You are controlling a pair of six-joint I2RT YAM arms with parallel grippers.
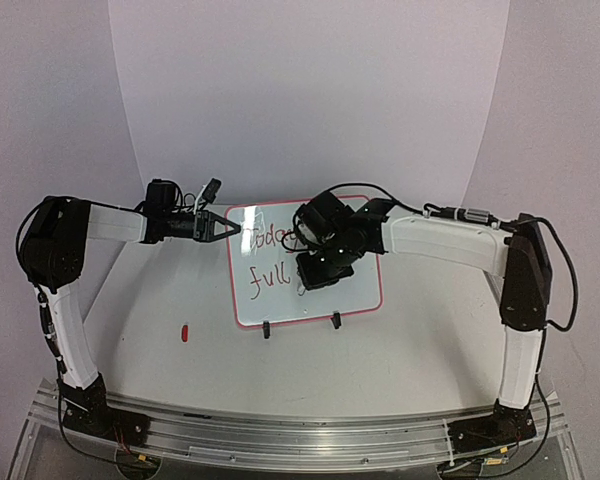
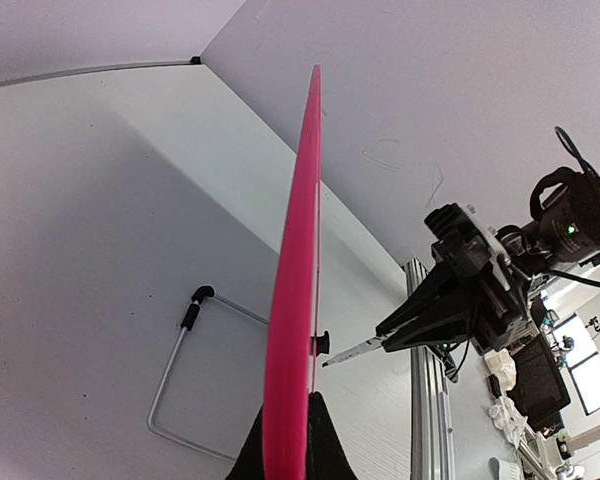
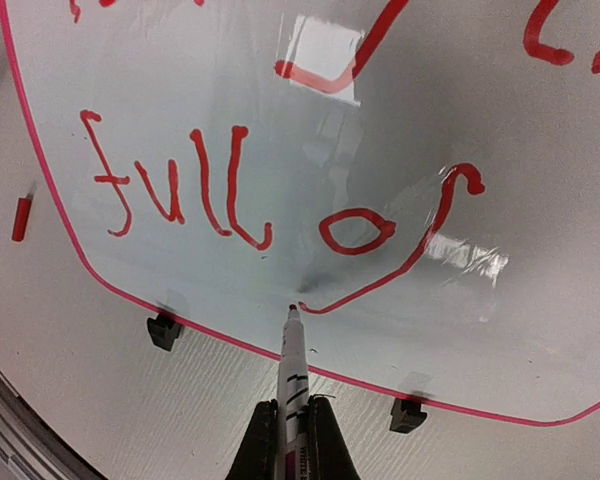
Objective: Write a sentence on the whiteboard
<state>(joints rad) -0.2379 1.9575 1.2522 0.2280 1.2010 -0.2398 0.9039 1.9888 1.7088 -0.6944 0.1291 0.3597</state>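
Centred on the worktop stands the whiteboard, left hand pinching its left edge. Right hand pinches a marker, tip on the board, finishing "of" in the sentence. Next, likely: lift, shift right, begin "light".

A white bench sits under even light, backed by a curved white backdrop between pale lilac walls. An aluminium rail edges its near side; a bright window shows beyond.

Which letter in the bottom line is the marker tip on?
The second f, the one after the o: the marker tip sits at the low end of its long stroke, on the side toward "full".
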